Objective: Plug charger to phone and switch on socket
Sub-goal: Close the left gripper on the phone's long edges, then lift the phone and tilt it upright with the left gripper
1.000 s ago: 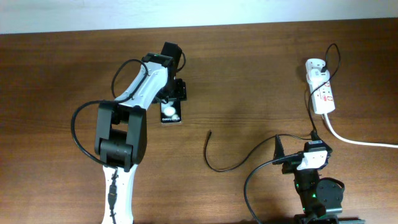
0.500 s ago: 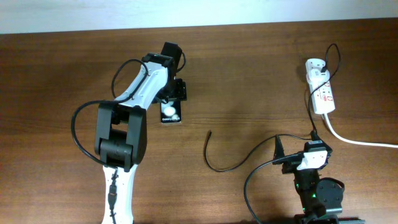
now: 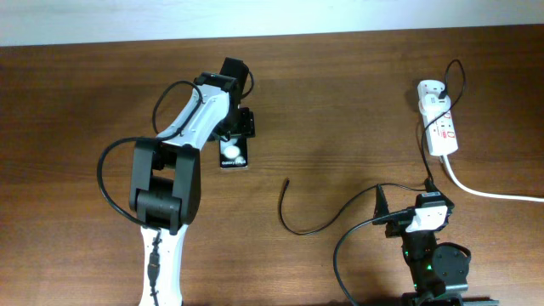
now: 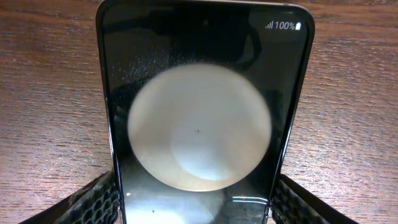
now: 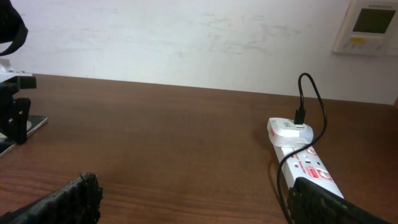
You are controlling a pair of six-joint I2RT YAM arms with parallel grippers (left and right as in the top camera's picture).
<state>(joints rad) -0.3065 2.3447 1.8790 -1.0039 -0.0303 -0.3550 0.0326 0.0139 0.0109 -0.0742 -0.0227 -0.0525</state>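
The black phone [image 3: 234, 154] lies flat on the table, its glossy face showing white round spots. My left gripper [image 3: 237, 129] is shut on the phone's far end. In the left wrist view the phone [image 4: 199, 112] fills the frame, with my left gripper [image 4: 196, 208] pressing a finger against each long edge. The charger, a thin black cable [image 3: 295, 228], runs from a white adapter [image 3: 430, 88] in the socket [image 3: 442, 129], and its plug tip [image 3: 286, 181] lies free right of the phone. My right gripper [image 3: 406, 198] is open and empty near the front edge. The socket [image 5: 305, 165] also shows in the right wrist view.
A thick white cord [image 3: 486, 193] leaves the socket toward the right edge. The black cable loops above the adapter [image 5: 286, 127] and passes close by my right arm. A pale wall stands behind the table's far edge.
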